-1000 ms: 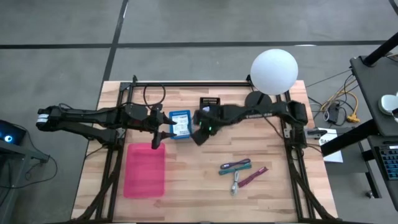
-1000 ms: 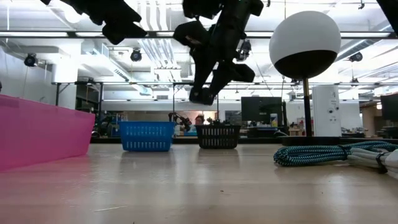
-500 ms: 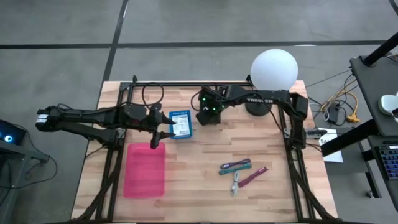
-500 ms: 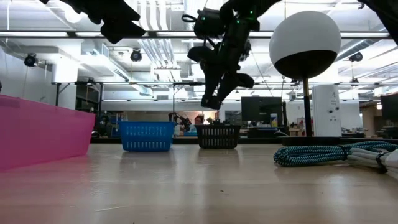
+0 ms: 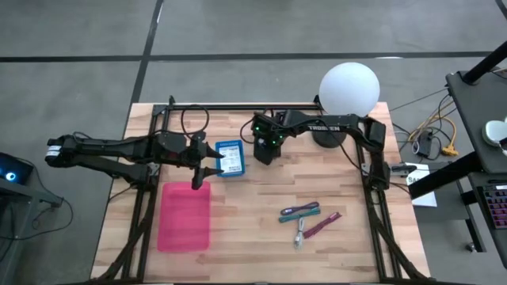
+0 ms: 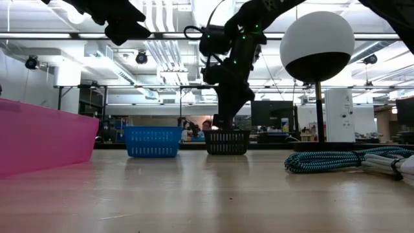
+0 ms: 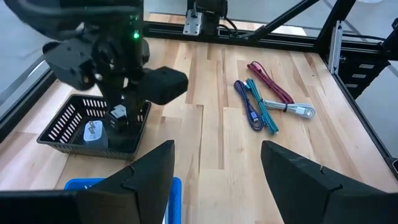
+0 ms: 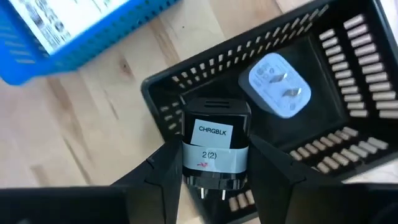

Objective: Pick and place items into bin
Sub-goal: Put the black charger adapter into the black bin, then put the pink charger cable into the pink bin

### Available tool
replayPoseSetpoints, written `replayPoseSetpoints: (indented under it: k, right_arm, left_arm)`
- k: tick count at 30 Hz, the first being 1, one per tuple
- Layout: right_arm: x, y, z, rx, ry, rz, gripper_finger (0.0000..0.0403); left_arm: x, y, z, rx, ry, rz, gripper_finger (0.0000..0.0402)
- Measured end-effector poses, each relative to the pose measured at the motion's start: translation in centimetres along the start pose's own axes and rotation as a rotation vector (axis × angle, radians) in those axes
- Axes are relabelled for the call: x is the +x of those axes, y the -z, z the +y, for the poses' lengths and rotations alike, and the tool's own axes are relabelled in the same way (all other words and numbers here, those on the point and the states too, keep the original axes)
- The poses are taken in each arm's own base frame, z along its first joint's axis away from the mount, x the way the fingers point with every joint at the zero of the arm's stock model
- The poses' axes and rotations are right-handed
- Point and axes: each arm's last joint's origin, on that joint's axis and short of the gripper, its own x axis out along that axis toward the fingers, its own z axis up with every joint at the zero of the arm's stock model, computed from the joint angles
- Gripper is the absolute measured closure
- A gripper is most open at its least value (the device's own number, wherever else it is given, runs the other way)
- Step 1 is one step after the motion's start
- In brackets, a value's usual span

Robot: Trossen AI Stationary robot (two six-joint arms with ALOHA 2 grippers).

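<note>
The right hand [image 8: 213, 180] is clenched on a small black plug-in charger with a white label [image 8: 213, 149], holding it just above the black slotted plastic basket [image 8: 348, 93], probably for dropping beside the pale-blue adapter [image 8: 278, 84]. The left hand [image 7: 214, 168] waits released over the blue basket [image 5: 229, 159].

Left gripper [image 5: 198, 168]: over blue plastic basket's [image 5: 230, 158] edge, above flat pink plastic bin [image 5: 184, 215].
Right gripper [image 5: 264, 150]: beside blue basket.
Teal, purple, magenta bundled cables: loose on wooden table [image 5: 253, 237].

Right claw [image 8: 213, 163] with charger [image 8: 213, 149] over basket [image 8: 323, 118]
</note>
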Motion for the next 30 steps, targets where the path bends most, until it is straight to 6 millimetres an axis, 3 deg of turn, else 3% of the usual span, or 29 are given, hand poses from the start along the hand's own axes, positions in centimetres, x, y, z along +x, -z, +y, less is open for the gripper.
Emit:
replayPoseSetpoints:
  k: [13,17,25,30]
  right_arm:
    - [0.32,0.00,0.02,-0.340,0.003,0.006,0.0271]
    - [0.32,0.00,0.02,-0.339,0.002,0.005,0.0258]
    - [0.32,-0.01,0.03,-0.323,0.007,0.004,0.0196]
    - [0.31,0.00,0.02,-0.289,0.008,0.005,0.0184]
  left_arm:
    - [0.01,0.00,0.00,0.000,-0.001,0.000,0.0178]
    - [0.01,0.00,0.01,0.000,-0.001,0.000,0.0178]
    - [0.01,0.00,0.00,0.000,-0.001,0.000,0.0178]
    - [0.01,0.00,0.00,0.000,-0.001,0.000,0.0178]
